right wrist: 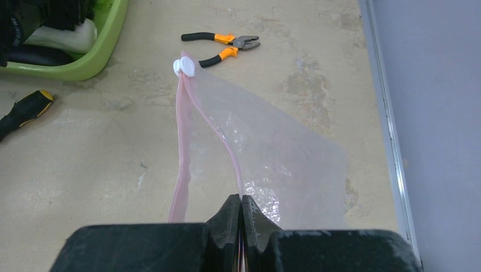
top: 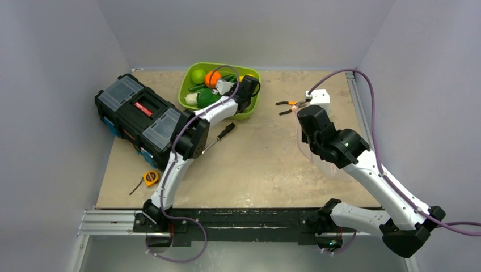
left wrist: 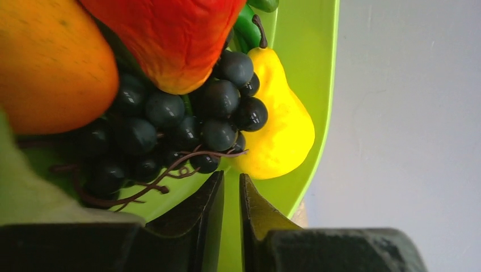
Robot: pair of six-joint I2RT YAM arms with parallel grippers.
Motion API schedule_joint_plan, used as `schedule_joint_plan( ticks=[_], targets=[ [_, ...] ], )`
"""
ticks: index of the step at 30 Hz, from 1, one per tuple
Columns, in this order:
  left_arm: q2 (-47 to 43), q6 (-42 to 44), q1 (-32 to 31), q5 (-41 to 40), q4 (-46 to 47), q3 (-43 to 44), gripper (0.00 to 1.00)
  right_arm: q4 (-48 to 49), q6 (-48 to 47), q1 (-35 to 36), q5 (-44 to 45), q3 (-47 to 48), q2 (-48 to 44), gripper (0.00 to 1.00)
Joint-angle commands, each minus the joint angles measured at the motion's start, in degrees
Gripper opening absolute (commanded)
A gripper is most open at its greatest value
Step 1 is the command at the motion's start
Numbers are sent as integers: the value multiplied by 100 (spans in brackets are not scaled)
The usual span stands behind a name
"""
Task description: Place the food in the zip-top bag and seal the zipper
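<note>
Near edge at 8 o'clock: yellow tape measure lying on the tabletop. Right tool sits around 3 o'clock, fingers together and clamped on the zip-top bag at its mouth edge. The bag is clear and floppy and trails away from the tool over the tabletop. The zipper is parted: two pink strips fan out from the white slider back toward the tool, and the tool pinches the strip on the bag-body side. Mid-table: black-handled screwdriver just beside the left arm's elbow. At 9–10 o'clock: black toolbox with clear lid compartments, set at an angle. At 1 o'clock: orange-handled pliers just beyond the slider. Far side at 12 o'clock: lime-green tray holding the food. Left tool is down inside it, fingers a narrow slit apart with only tray green showing between them, tips just under the dark grapes and their brown stem. A yellow pear-shaped fruit touches the grapes, with a red pepper and an orange pressed on the far side. A green round fruit sits at the tray's 10 o'clock corner.
</note>
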Motion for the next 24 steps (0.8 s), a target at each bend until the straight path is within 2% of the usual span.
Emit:
schedule_joint_plan(
  ticks=[1,6,10,11,14,17,21,24],
  targets=[
    [-907,733,93,209,357,-615,14,130,165,-22,91,112,-181,0],
    [-1549,1049,27,608,373,-1376,11,134,273,-22,90,62,-318,0],
    [-2020,1306,-85,742,463,-2016,13,178,444,-22,84,19,-407,0],
    [-2077,1441,-83,804,516,-2073,16,186,475,-22,77,17,-415,0],
    [-2073,1880,-42,929,833,-1956,35,193,517,-22,49,16,-424,0],
    [-1801,1889,37,1037,1160,-1665,52,91,586,-22,21,28,-464,0],
    [-1330,1582,53,990,1063,-986,62,-68,660,-22,23,44,-543,0],
    [-977,868,44,809,665,-422,65,-133,660,-22,62,53,-567,0]
  ],
)
